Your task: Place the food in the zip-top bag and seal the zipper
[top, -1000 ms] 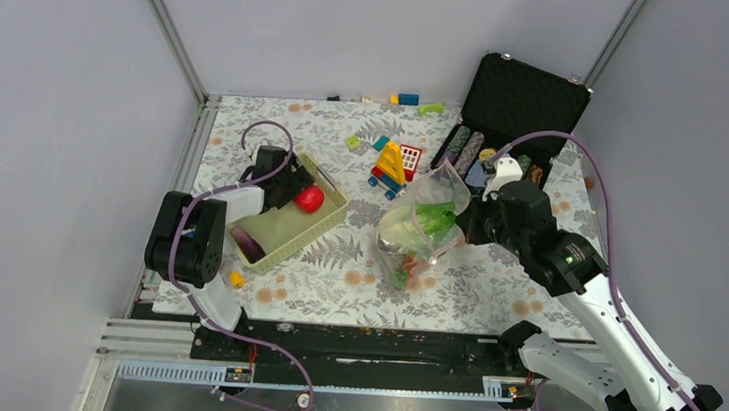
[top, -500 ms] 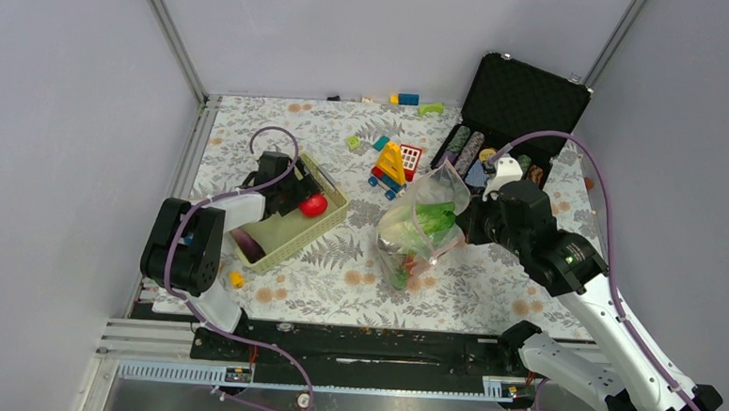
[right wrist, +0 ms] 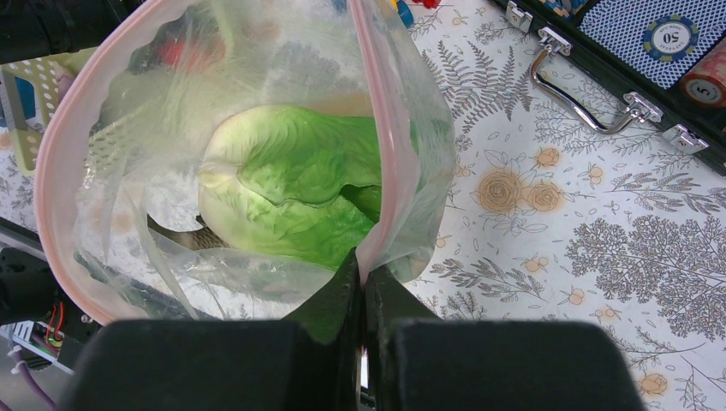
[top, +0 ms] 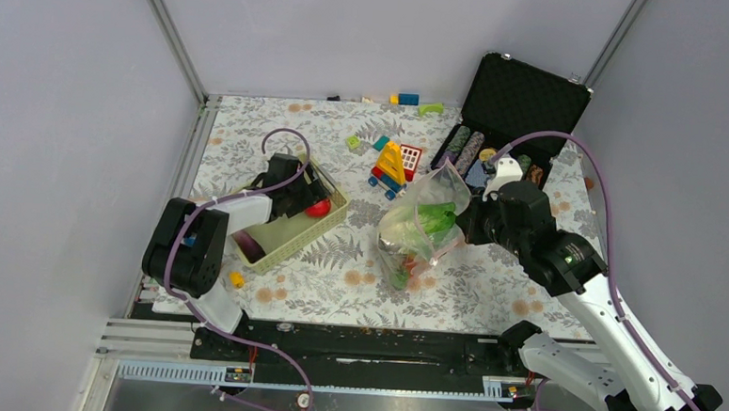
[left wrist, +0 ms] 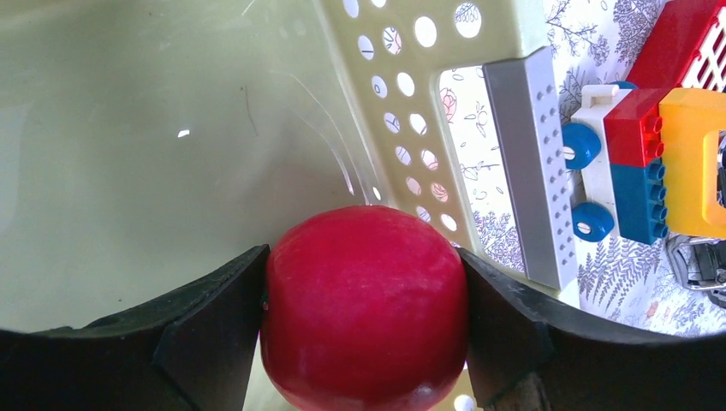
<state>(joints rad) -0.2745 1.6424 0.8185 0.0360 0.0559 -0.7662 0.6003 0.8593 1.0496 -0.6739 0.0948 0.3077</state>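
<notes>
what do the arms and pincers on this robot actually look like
Both the left arm and the right arm have white links joined by chunky black joint housings. A purple cable loops along each arm. The left pincer and the right pincer have matte black fingers, broad at the base and tapering towards the tips.

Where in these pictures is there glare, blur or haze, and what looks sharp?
Left wrist view: red toy fruit sharp, a small glint on the basket floor. Right wrist view: zip-top bag film hazy with reflections, softening the green leafy piece; the poker chip is crisp. Top external view: even light, soft shadows only.
</notes>
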